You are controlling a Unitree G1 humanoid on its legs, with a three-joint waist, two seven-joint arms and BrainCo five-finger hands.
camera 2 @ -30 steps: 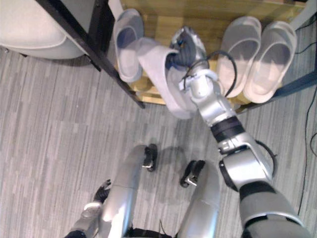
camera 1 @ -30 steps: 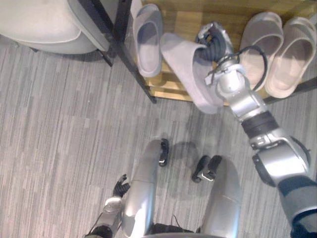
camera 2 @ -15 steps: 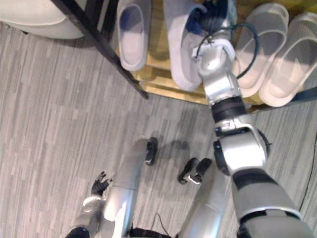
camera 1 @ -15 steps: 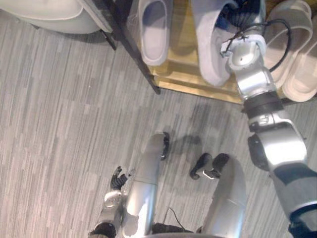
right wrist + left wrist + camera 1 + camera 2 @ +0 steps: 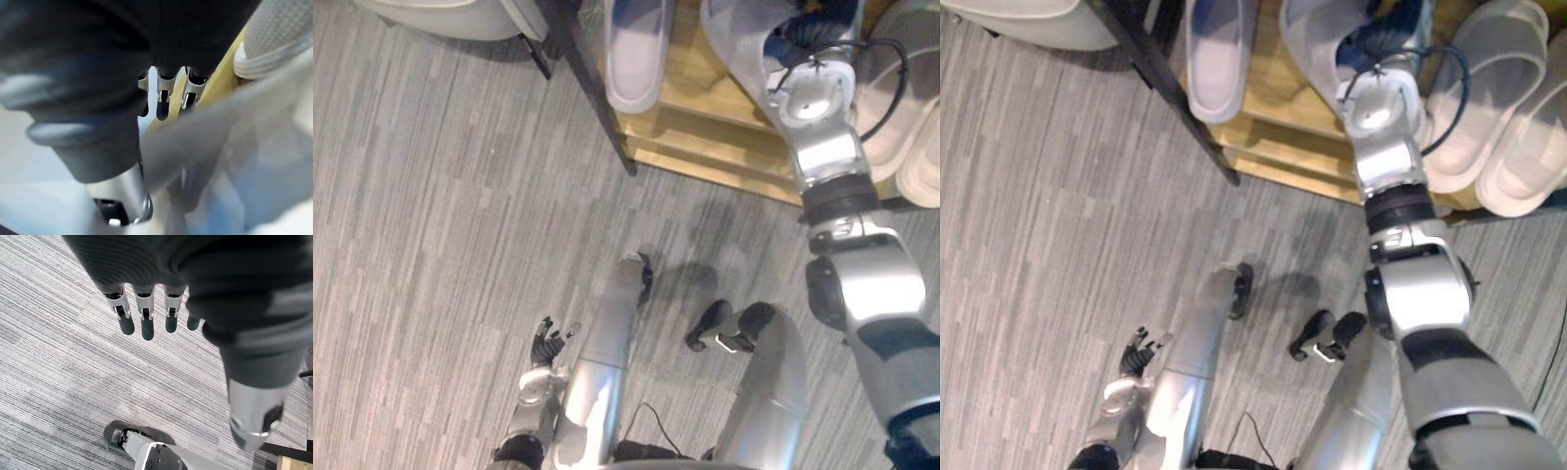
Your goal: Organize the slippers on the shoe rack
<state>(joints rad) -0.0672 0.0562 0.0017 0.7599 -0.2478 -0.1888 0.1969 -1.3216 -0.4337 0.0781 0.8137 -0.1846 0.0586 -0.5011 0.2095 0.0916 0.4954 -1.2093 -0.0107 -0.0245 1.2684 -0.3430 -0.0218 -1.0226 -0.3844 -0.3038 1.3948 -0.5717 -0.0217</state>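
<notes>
Left eye view: my right hand reached over the wooden shoe rack at the top of the scene and was letting go of a grey slipper. This slipper was over the shelf, just beside a second grey slipper that lay on the rack's left end against the black frame post. I could not tell whether the sole of the first slipper touched the wood. My left hand hung low at the left, above the grey striped floor and well apart from the rack. Right eye view: two beige slippers lay side by side on the right part of the shelf, on the far side of my right arm from the grey ones. Left wrist view: the fingers of the left hand were straight and slightly spread, holding nothing, with only striped floor past them. Right wrist view: the fingers of the right hand were opening behind the grey strap of the first slipper, which passed between them and the thumb, so the hand was letting go of the strap. A strip of yellow wood and the pale textured edge of another slipper showed past the fingers.
</notes>
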